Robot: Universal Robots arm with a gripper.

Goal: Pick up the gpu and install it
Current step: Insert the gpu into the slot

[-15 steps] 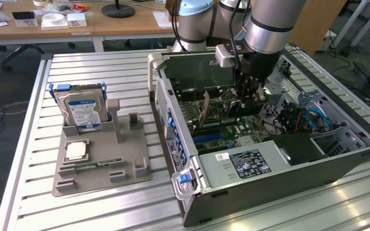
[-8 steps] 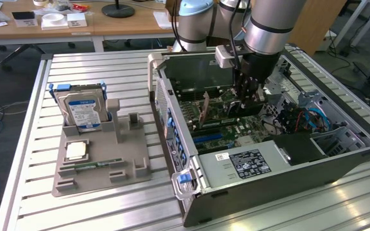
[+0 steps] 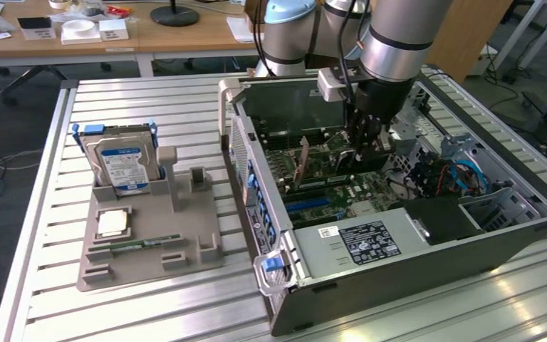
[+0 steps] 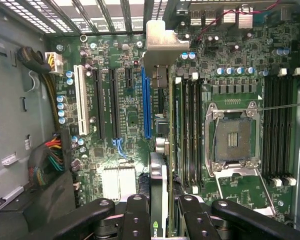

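Note:
The gpu (image 4: 160,180) stands on edge between my fingers (image 4: 137,215), its green board and silvery end bracket (image 4: 162,37) running toward the case's rear wall. My gripper (image 4: 162,205) is shut on its near end. The card hangs just beside the long blue slot (image 4: 146,100) of the motherboard (image 4: 125,120); whether it is seated in a slot I cannot tell. In the exterior view the gripper (image 3: 364,153) reaches down into the open computer case (image 3: 501,235), with the gpu (image 3: 335,162) below it.
Beside the card lie the bare CPU socket (image 4: 232,135) and memory slots (image 4: 280,125); cable bundles (image 4: 45,160) crowd one case wall. On the exterior view's left, a grey fixture (image 3: 188,256) holds a hard drive (image 3: 122,164), a processor (image 3: 112,222) and a RAM stick (image 3: 145,244).

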